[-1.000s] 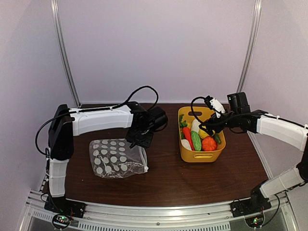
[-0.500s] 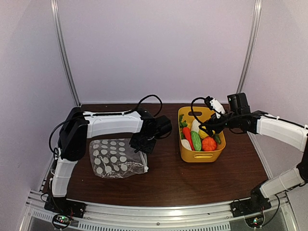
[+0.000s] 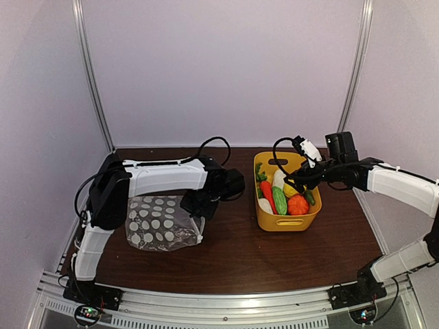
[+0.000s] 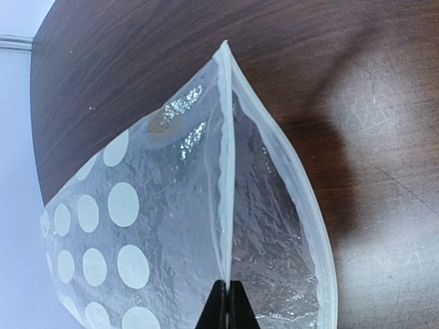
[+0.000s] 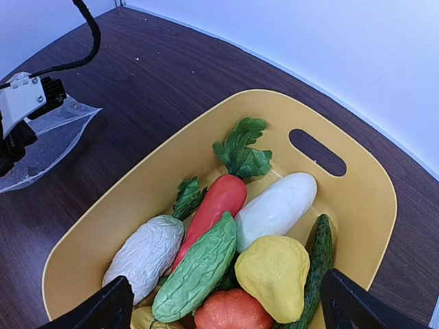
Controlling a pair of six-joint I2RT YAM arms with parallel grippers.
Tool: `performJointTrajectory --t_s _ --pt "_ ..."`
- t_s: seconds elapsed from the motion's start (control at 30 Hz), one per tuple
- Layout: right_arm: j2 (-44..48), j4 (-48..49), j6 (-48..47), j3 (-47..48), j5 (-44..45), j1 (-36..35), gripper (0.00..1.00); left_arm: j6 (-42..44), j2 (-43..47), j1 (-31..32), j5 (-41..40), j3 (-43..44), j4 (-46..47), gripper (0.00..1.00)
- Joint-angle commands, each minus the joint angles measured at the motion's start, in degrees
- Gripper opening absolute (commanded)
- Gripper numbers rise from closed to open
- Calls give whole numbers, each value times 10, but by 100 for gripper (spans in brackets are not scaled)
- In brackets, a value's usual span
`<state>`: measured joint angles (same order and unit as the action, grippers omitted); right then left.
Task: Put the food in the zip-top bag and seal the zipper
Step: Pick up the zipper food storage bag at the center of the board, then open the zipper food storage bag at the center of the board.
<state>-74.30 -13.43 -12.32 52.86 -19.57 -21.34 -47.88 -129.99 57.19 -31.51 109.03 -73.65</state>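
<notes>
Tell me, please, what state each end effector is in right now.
Left end effector: closed on one lip of the zip-top bag.
Right end effector: open, empty, over the food in the basket.

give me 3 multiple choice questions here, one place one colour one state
1. Where is the food? A in the yellow basket B on a plate C on a shelf
2. Dots on the zip-top bag are: A red B white C black
3. The left gripper is: A wide open B holding a vegetable C shut on the zip-top bag's mouth edge
Answers: 1 A, vegetables lie heaped in it; 2 B, white rounds on clear plastic; 3 C, its fingertips pinch one lip of the mouth.
</notes>
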Motion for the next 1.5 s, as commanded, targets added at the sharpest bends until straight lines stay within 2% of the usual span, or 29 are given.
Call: performJointTrajectory --t_s 0.0,0.17,0.27,0.4,0.57,0.77,0.9,1.1,1.47 --pt "11 3 -5 -9 -4 0 97 8 4 8 -30 30 -35 0" --pt "12 1 -8 -6 -3 0 96 54 41 8 -74 68 -58 0" --pt "8 -26 -8 22 -4 0 96 104 93 8 -91 73 -30 0" --pt "-9 -99 -9 103 -73 -4 95 203 191 8 -107 19 80 0" --pt "-64 -151 37 204 -111 -53 92 258 263 8 -164 -38 181 0" --pt "-174 -170 98 361 -72 -124 90 244 269 8 -217 -57 240 0" --pt "-224 -157 167 442 -97 -138 90 218 276 8 -203 -77 279 0" --pt "-256 -132 229 458 -119 -156 88 219 298 8 -137 -152 379 0" --pt "-323 -169 295 489 -75 -185 86 171 299 8 -105 -198 429 0"
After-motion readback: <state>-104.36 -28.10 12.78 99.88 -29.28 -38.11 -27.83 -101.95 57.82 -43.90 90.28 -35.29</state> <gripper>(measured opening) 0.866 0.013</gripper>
